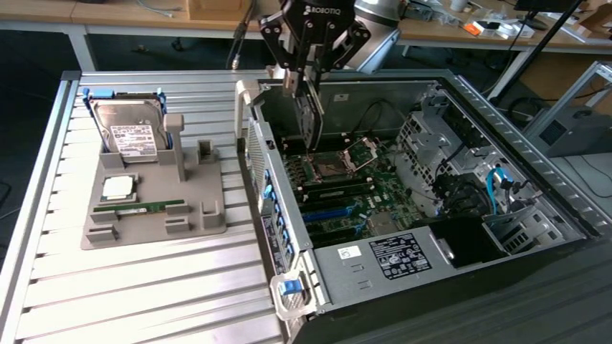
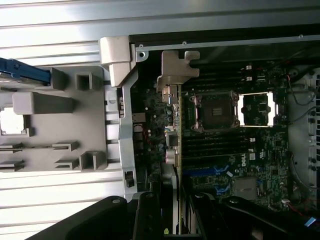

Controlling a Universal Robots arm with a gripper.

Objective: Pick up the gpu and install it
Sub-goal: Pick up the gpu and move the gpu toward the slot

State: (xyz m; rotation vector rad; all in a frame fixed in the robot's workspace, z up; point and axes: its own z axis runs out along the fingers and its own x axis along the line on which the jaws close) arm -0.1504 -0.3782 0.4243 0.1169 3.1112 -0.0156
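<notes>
Exterior view: the gpu (image 1: 311, 118) is seen hanging upright and on edge from the jaws, which are clenched on its upper edge. It is held above the open computer case (image 1: 363, 269), over the motherboard (image 1: 349, 197), toward the case wall on the exterior view's left. It is not yet seated in a slot. In the wrist view the card is seen edge-on as a thin line, with its silver bracket (image 2: 176, 70) at the end away from the jaws, close to the case frame.

The card is judged light, stiff and thin: a dark flat board with a bent sheet-metal strip at one end. It is judged fragile at its components and along its lower contact edge, so a pinch across the flat faces at the bare top edge, as made here, is judged soundest. Held by one edge alone, it could be twisted in the grip.

On the slatted metal tabletop (image 1: 143, 301) a grey moulded holder (image 1: 143, 233) is set, in which a silver hard drive (image 1: 129, 132) with a white label, a narrow green memory stick (image 1: 142, 207) and a square processor (image 1: 119, 188) are kept.
</notes>
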